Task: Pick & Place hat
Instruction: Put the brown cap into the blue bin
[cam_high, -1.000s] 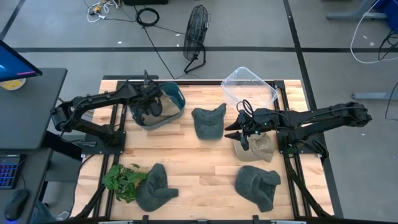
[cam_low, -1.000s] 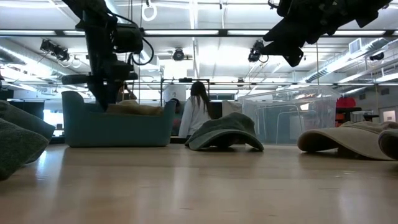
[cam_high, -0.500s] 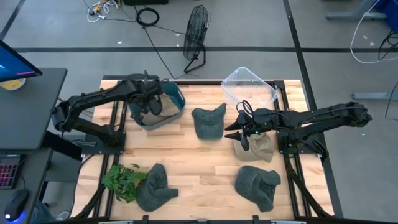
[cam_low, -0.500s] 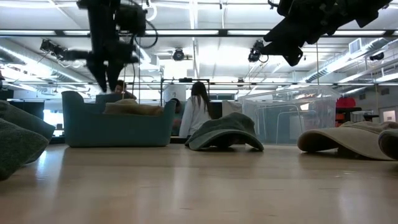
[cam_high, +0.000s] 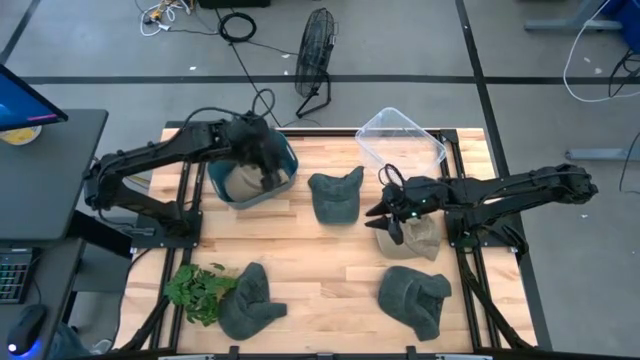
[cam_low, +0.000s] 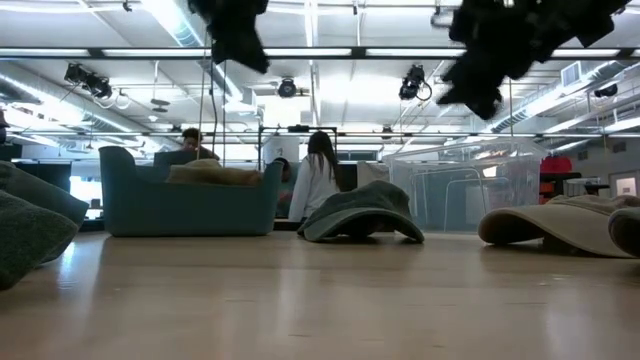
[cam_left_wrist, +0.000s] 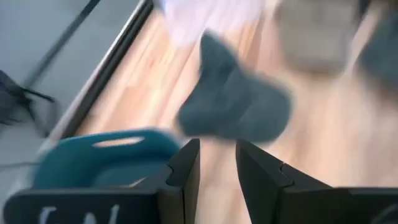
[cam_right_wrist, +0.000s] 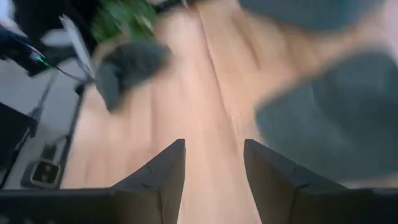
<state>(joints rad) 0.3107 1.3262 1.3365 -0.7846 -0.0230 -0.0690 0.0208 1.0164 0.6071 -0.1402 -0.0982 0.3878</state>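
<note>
We have several hats on the table (cam_high: 300, 250), and one tan hat (cam_high: 243, 180) already lies in the blue bin (cam_high: 283, 160), directly under our left tool (cam_high: 262, 152). That tool hovers over the bin with its fingers apart and nothing between them, as its wrist view shows. Just ahead of it, toward the table's middle, sits a dark green hat (cam_high: 335, 195), which also shows in the left wrist view (cam_left_wrist: 233, 102) beyond the bin's rim.

Our right tool (cam_high: 390, 215) hangs above the table with its fingers spread and empty. A beige hat (cam_high: 415, 238) lies just beneath and beside it, and a clear plastic box (cam_high: 400, 140) stands beyond it toward the far edge. Nearer our side lie another grey-green hat (cam_high: 415, 297) and, well off to the left, one more hat (cam_high: 250, 298) beside a bunch of green leaves (cam_high: 197, 290).

We judge these hats to be light, soft cloth that will sag and fold when lifted, not slippery and not fragile. The brim is likely the stiffest part, so pinching the brim edge or a gathered fold of the crown should hold best; a shallow pinch of loose cloth could slip free.
</note>
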